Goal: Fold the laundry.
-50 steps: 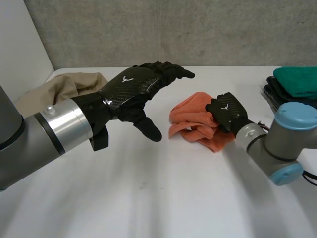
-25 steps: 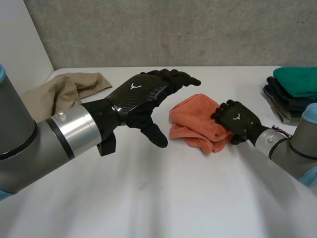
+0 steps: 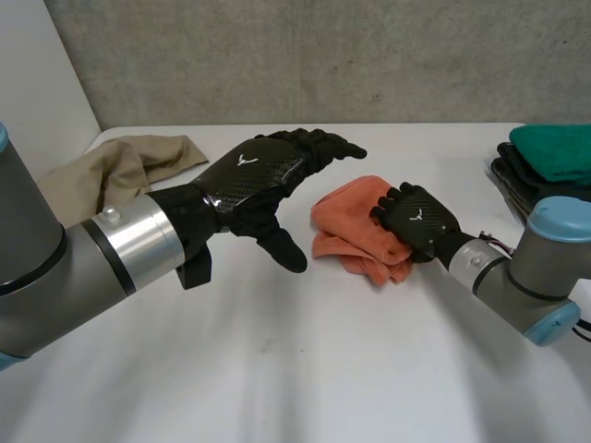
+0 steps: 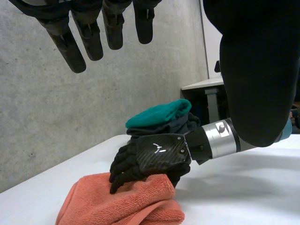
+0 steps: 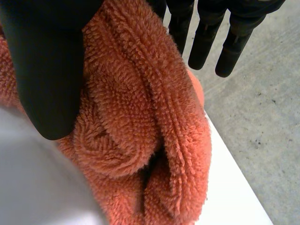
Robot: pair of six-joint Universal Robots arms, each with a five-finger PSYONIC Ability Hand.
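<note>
Moved: right hand [image 3: 417,221] has dragged the orange towel [image 3: 343,221] a touch closer to the left hand [image 3: 254,180].
Right hand: thumb and fingers clamped round the towel's bunched end, on the right arm's side.
Left hand: spread wide, hovering just beside the towel, holding nothing.
Progress: well along, I'd say. The towel sits rumpled mid-table, the beige cloth [image 3: 111,166] lies crumpled far left, and a teal-topped folded stack [image 3: 545,161] looks finished.
Texture: thick looped terry in soft rolls, on a smooth white table [image 3: 295,369].
</note>
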